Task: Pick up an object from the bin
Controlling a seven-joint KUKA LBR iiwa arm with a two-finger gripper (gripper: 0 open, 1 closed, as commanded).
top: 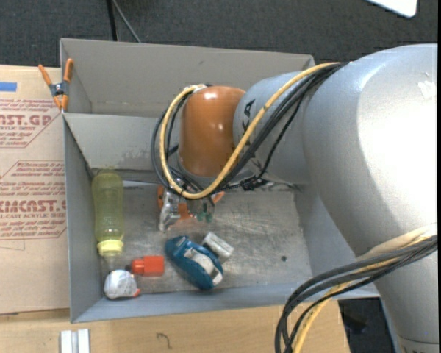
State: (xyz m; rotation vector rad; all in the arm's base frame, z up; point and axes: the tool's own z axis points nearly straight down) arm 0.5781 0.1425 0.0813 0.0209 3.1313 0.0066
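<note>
The gripper [178, 212] hangs low at the middle of the grey metal bin [264, 223], just beside a curved blue-and-white plastic object [193, 263]. Whether it is open or closed cannot be told. This looks like the approach step. The next move calls for centring over that object and closing.

Open room lay over the bin's [268, 230] bare floor toward its right wall. A yellow-green bottle [108, 210] lined the left wall. A crumpled white ball [120, 284] and an orange piece [148, 266] crowded the front-left corner, and a blue-and-white object [195, 263] sat by the front wall.
</note>
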